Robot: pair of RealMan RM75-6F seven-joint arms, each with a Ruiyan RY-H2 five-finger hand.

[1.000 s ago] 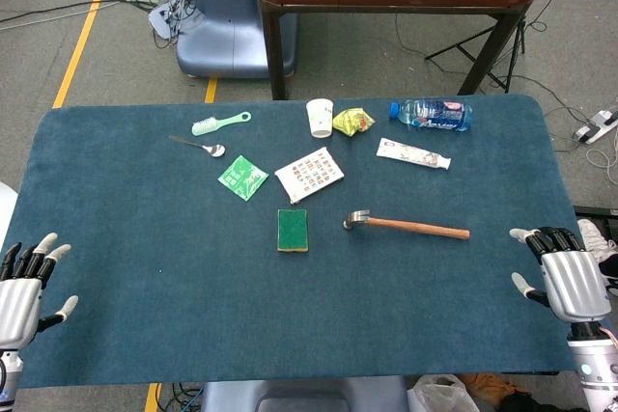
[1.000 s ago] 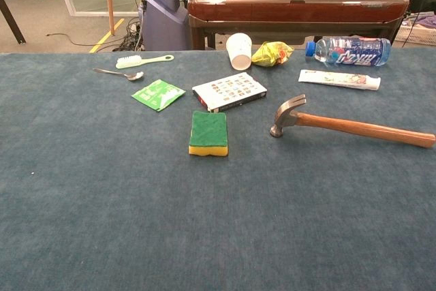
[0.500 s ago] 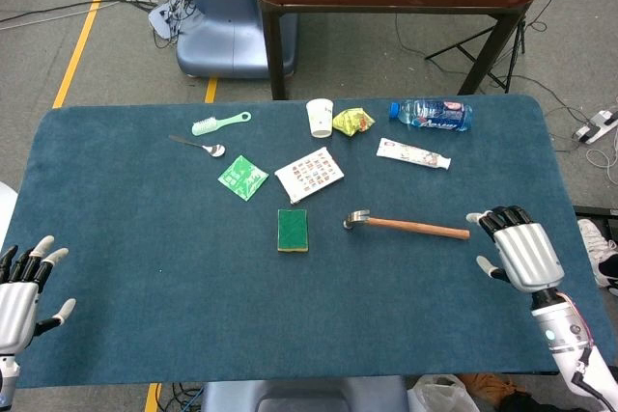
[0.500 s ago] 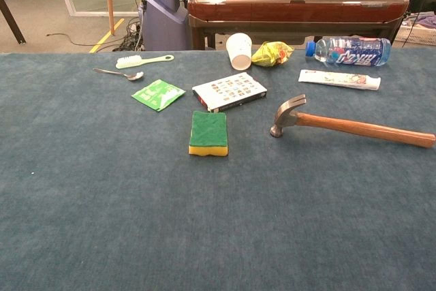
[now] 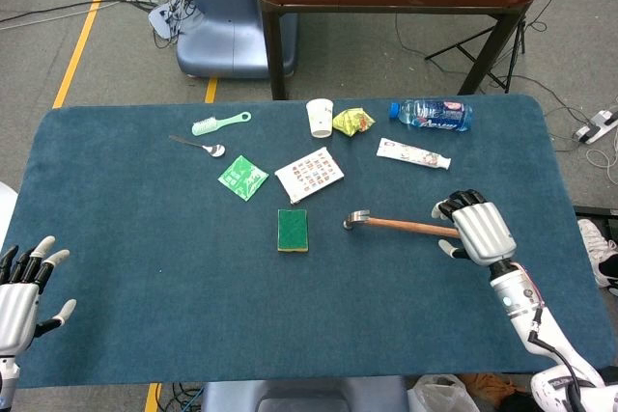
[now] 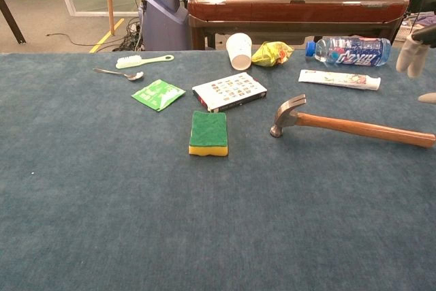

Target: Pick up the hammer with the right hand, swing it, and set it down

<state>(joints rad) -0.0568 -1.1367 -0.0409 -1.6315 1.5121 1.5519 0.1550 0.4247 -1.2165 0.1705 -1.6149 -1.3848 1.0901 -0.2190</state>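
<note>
Hammer [image 5: 406, 226] lies flat on the table [image 5: 145, 267] at about 3 o'clock from the sponge [image 5: 293, 230], head toward it. The right hand [image 5: 478, 229] hovers over the handle's butt end, fingers apart and empty. Gripping that far back could let the heavy head droop or twist on lifting. The toothpaste tube [image 5: 413, 153] at 12 o'clock crowds the swing; open cloth lies toward 6. The left hand [image 5: 24, 287] hovers spread at the 8 o'clock edge.

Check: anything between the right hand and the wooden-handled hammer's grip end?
Nothing visible. The right hand hangs over the end of the wooden-handled hammer, fingers apart, not yet closed on it. The nearest item, the white toothpaste tube, lies farther back on the blue table, off the approach.
</note>
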